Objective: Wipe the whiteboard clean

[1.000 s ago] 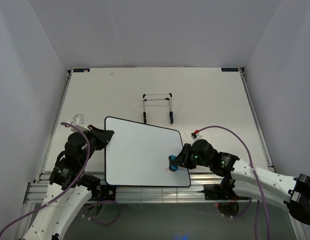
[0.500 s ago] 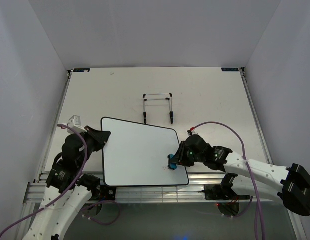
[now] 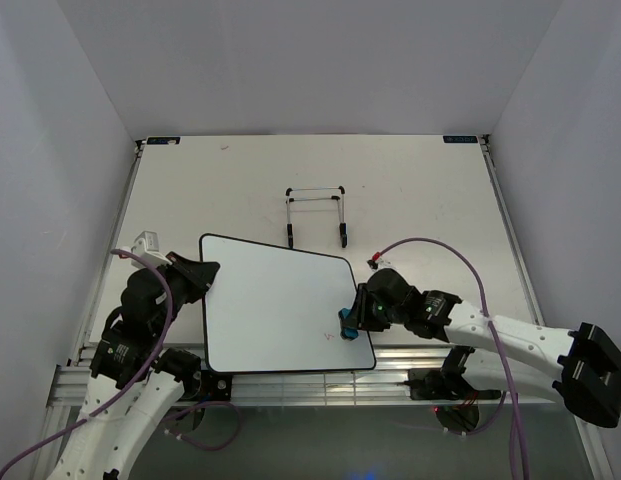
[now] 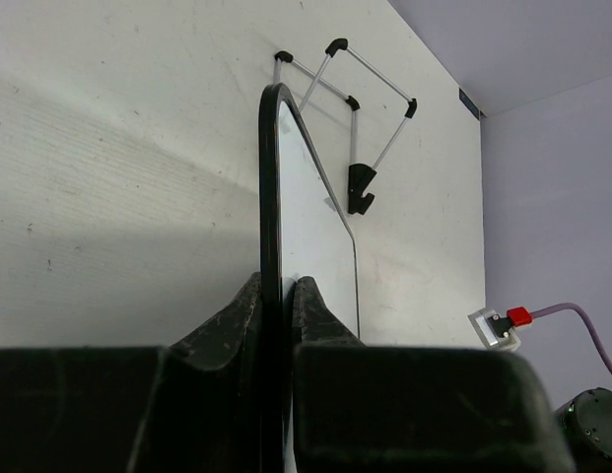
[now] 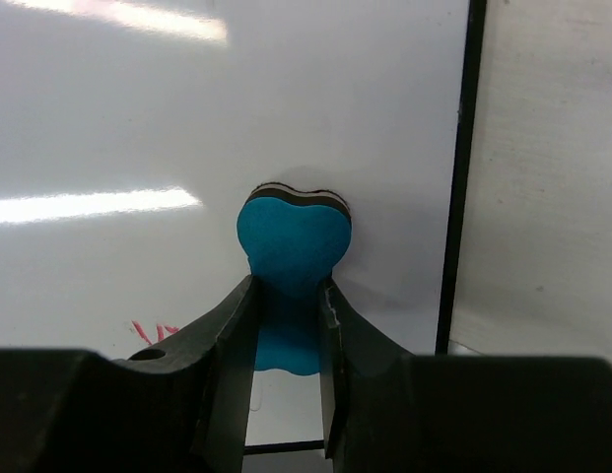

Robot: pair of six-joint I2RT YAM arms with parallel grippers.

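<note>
Right wrist view: my right gripper (image 5: 286,288) pinches the blue eraser (image 5: 292,232) against the whiteboard (image 5: 138,118), near faint red marks (image 5: 153,330); my left gripper (image 4: 279,288) clamps the whiteboard's edge.

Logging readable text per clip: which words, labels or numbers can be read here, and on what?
None can be read.
Red marks on the whiteboard: leftover strokes, no legible word.
Blue labels at the table's far corners: too small to read.
</note>
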